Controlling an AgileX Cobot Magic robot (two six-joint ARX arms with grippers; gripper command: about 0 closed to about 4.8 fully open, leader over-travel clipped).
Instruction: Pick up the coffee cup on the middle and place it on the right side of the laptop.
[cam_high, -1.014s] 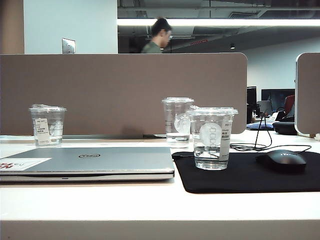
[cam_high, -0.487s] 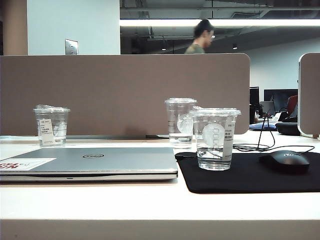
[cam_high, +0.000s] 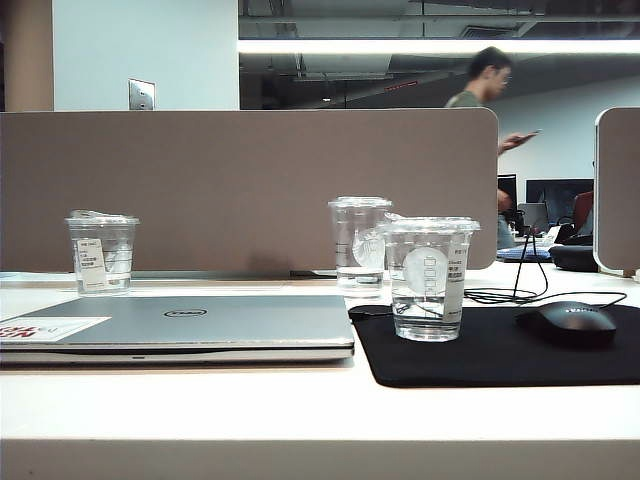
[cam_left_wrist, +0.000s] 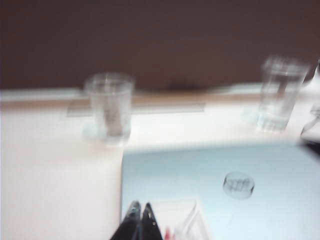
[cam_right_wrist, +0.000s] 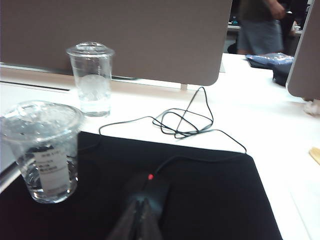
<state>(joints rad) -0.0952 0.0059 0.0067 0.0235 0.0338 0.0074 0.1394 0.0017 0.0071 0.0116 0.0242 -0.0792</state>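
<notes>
Exterior view gives me the white desk (cam_high: 200, 400) with a tall grey partition (cam_high: 250, 185) behind it, and neither arm shows in that frame. Lying closed on the desk's left half is the laptop (cam_high: 200, 322), silver-grey, round logo up, a white-and-red sticker at its near-left corner. Just right of it sits a black mouse mat (cam_high: 500, 350) carrying a black mouse (cam_high: 572, 322) toward its right end. On the mat's left part, close beside the laptop's right edge, stands the coffee cup (cam_high: 428, 278), upright, lidded, a little water in it. A taller clear cup (cam_high: 358, 244) stands behind it, and a labelled short cup (cam_high: 101, 252) stands far left by the partition. Over the laptop's sticker corner I see the left gripper (cam_left_wrist: 140, 220), fingers pressed together (blurred, yet clearly touching). Above the mouse hangs the right gripper (cam_right_wrist: 141, 212), its fingers likewise closed, empty.
</notes>
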